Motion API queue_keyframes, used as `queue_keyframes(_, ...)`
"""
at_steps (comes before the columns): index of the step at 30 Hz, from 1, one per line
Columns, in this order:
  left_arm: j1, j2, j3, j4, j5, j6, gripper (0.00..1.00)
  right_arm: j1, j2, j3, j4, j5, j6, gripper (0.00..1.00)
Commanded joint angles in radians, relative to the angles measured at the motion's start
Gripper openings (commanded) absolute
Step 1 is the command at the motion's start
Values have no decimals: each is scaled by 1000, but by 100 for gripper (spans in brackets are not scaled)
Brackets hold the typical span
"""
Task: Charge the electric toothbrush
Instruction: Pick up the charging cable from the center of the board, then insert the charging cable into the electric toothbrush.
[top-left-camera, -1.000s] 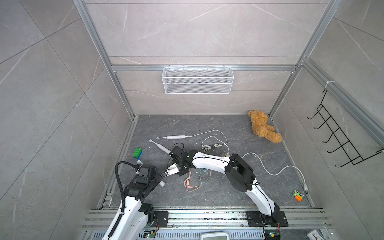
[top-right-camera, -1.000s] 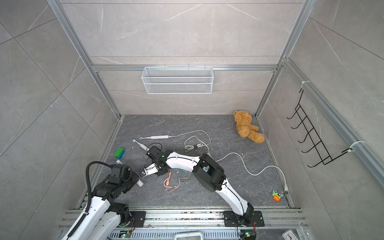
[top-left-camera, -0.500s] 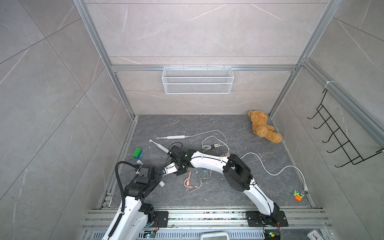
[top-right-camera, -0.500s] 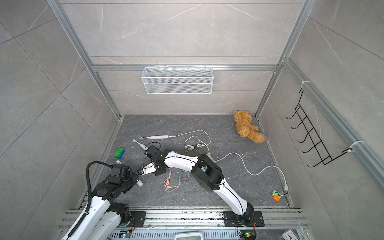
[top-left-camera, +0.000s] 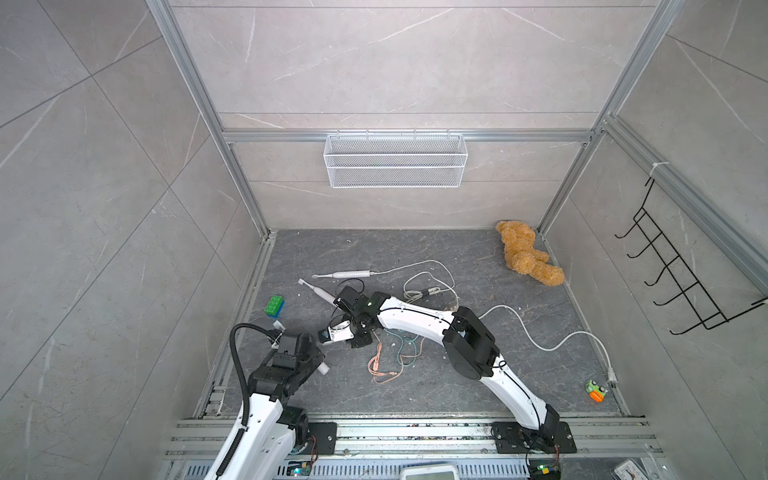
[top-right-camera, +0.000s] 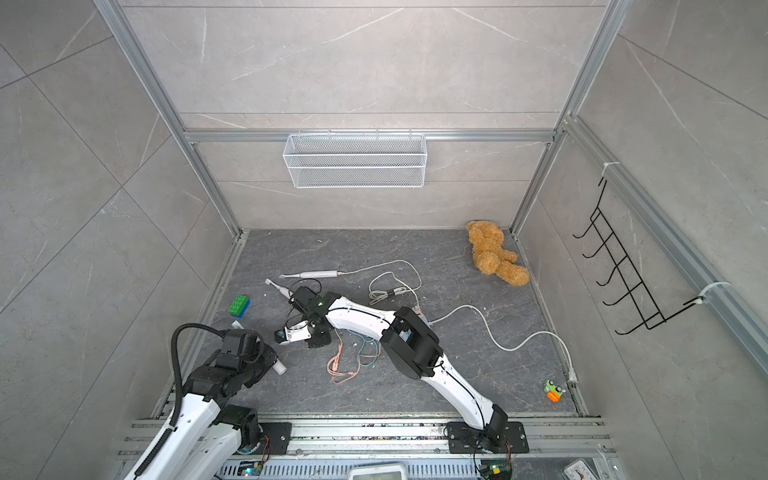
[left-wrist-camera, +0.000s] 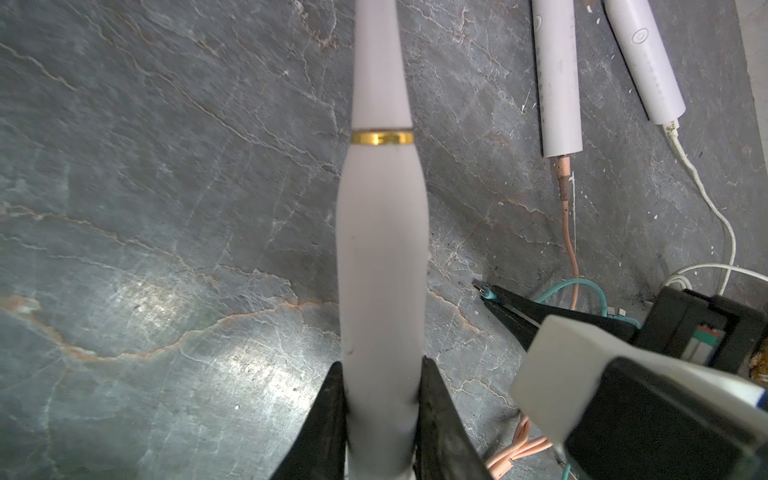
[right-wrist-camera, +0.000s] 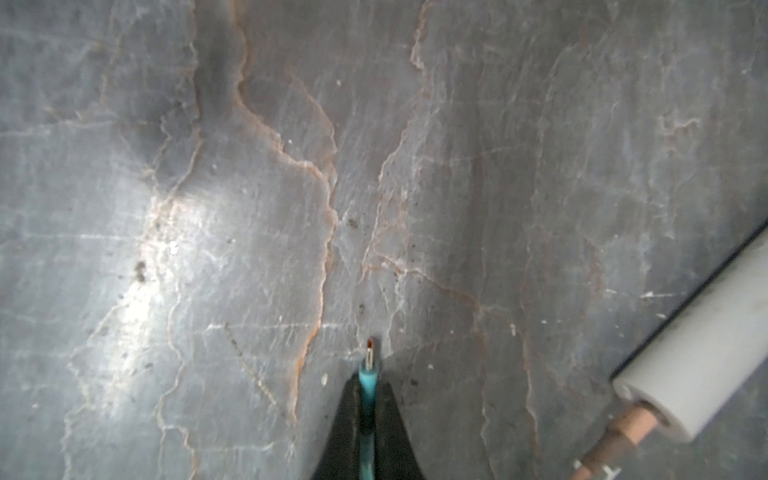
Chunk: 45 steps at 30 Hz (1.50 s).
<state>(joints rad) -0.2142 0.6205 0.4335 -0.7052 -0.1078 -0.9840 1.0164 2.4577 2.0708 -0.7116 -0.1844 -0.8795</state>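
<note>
The left tool is clenched around the handle of a white electric toothbrush with a gold ring, over the near-left part of the dark stone counter. To its right, the right tool pinches a teal charging cable just behind its bare metal plug, which is close to the brush but not touching it.

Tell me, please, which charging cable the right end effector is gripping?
The teal cable, pinched in the right end effector; the pink cable and white cable lie free, ungripped.
</note>
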Motion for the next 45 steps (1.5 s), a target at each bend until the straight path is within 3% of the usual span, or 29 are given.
queue_keyframes(1, 0, -24, 42, -5, -25, -2, 0, -11, 76, 11, -165, -3, 115, 0)
queue_keyframes(4, 0, -53, 49, -15, -33, -13, 0, -29, 58, 61, -184, -75, 224, 0)
queue_keyframes(9, 2, -78, 69, -28, -45, -23, 0, -60, -64, 11, -89, -255, 404, 0)
queue_keyframes(16, 5, -85, 99, -21, -34, -68, 0, -94, -310, -273, 216, -513, 666, 0)
queue_keyframes(21, 6, -146, 86, 36, 26, -106, 0, -116, -474, -542, 538, -646, 874, 0)
queue_keyframes(27, 8, -243, 54, 193, 141, -212, 0, -162, -571, -796, 1003, -771, 1222, 0)
queue_keyframes(33, 10, -342, -53, 491, 263, -357, 0, -173, -617, -966, 1491, -821, 1589, 0)
queue_keyframes(37, 11, -321, -165, 753, 367, -501, 0, -175, -569, -1012, 1841, -840, 1877, 0)
queue_keyframes(40, 12, -297, -214, 914, 400, -572, 0, -181, -474, -1001, 2176, -874, 2189, 0)
queue_keyframes(45, 14, -288, -186, 988, 450, -524, 0, -183, -506, -1048, 2173, -885, 2193, 0)
